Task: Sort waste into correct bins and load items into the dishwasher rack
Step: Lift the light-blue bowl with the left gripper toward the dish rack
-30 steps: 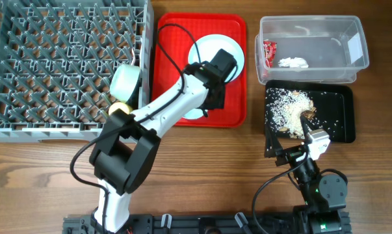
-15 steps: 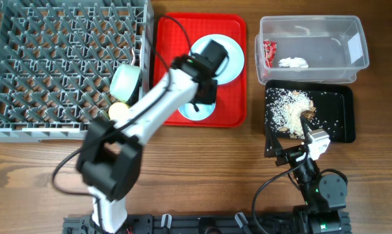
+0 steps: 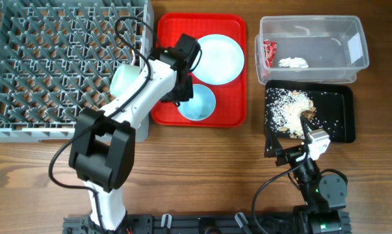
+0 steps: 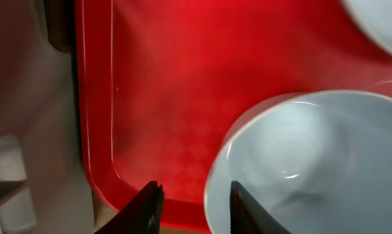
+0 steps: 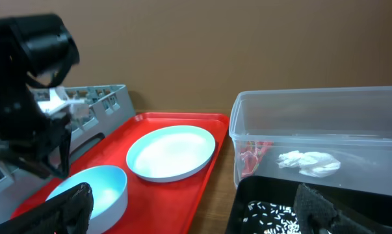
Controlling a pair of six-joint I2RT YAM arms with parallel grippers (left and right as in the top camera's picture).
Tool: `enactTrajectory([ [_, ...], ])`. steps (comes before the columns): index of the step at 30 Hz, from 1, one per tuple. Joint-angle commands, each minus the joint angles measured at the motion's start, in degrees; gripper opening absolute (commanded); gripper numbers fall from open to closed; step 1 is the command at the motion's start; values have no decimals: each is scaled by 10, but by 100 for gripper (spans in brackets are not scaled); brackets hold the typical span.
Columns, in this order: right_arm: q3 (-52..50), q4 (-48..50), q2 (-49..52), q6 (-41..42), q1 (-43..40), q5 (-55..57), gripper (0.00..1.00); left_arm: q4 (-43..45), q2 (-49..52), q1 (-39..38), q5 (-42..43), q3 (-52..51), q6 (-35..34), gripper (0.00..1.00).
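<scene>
My left gripper (image 3: 184, 95) is open at the left rim of the pale blue bowl (image 3: 200, 105) on the red tray. In the left wrist view the gripper (image 4: 194, 205) straddles the bowl's rim (image 4: 300, 162), one finger inside and one outside. The pale blue plate (image 3: 219, 58) lies behind the bowl. The mint green bowl (image 3: 125, 79) sits at the right edge of the grey rack (image 3: 46, 65). The clear tub (image 3: 326, 32) holds the red wrapper (image 3: 268, 52) and white tissue (image 3: 293, 62). The black tray (image 3: 339, 114) holds rice and scraps (image 3: 290, 107). My right gripper (image 3: 307, 130) is open and empty at the black tray's front. The yellow cup, fork and spoon are hidden.
The red serving tray (image 3: 173, 29) lies between the rack and the bins, its left edge against the rack. The right wrist view shows the plate (image 5: 173, 153), the bowl (image 5: 95, 188), the tub (image 5: 319, 130) and my left arm (image 5: 26, 97) over the tray's left side.
My left arm has swung left from over the plate to the bowl's left rim, uncovering the bowl and plate. The right arm has not moved.
</scene>
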Motion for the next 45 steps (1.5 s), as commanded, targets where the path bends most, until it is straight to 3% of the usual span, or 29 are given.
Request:
enactTrajectory([
  [1,-2,2,-6,-5,-1,12,100,8,6,2,3,-6,-5,31],
  [11,-2,2,-6,-5,-1,12,100,15,39,8,37,-7,10,29],
  [16,-2,2,-6,-5,-1,12,100,19,44,11,38,-7,10,21],
  [20,-2,2,-6,-5,-1,12,100,17,44,11,38,-7,10,4],
  [26,-2,2,-6,-5,-1,12,100,17,44,11,37,-7,11,4],
  [29,-2,2,-6,-5,-1,12,100,15,40,11,31,-5,47,4],
  [35,-2,2,-6,-5,-1,12,100,-61,-9,15,-75,77,52,4],
  [39,-2,2,-6,-5,-1,12,100,-108,-44,14,-210,164,59,4],
  [45,-2,2,-6,-5,-1,12,100,-103,-55,19,-435,174,71,4],
])
